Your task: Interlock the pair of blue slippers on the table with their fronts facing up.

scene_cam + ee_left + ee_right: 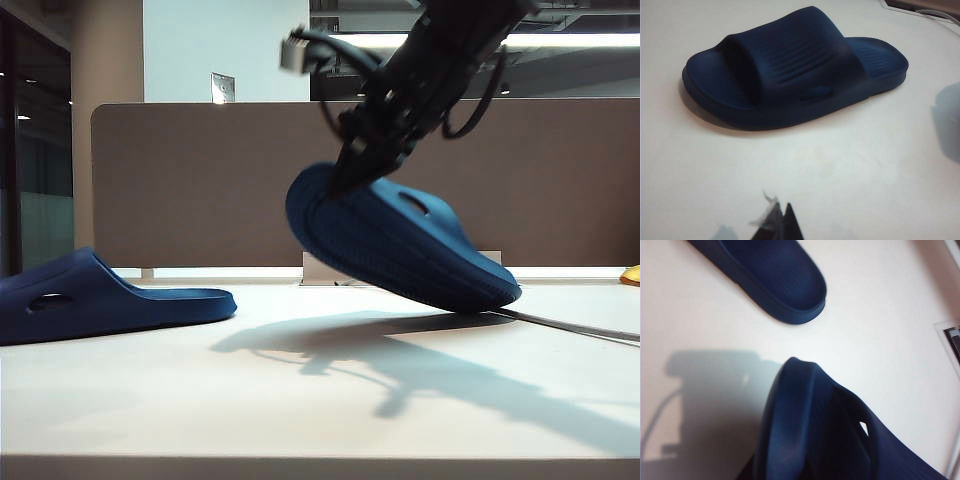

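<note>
The right gripper (352, 165) comes down from above on its dark arm and is clamped on the heel end of one dark navy-blue moulded foam slipper (400, 240), holding it tilted steeply: heel up in the air, toe end down and touching the pale cream tabletop (300, 400) towards its right side. A long shadow of arm and slipper falls across the table beneath it. In the right wrist view the held slipper (805, 435) fills the near part of the picture, its raised rim and an oval side hole showing, though the fingers themselves are hidden behind the foam.

The second dark navy-blue foam slipper (95, 298) lies flat on its sole near the left edge of the table, well apart from the lifted one, strap upward with the ribbing and an oval side hole plain in the left wrist view (795, 70).

The left gripper (782, 225) hangs above the table just short of that resting slipper, its dark fingertips pressed together with nothing between them, not touching the slipper.

A brown partition panel (200, 180) stands along the far edge of the table.
</note>
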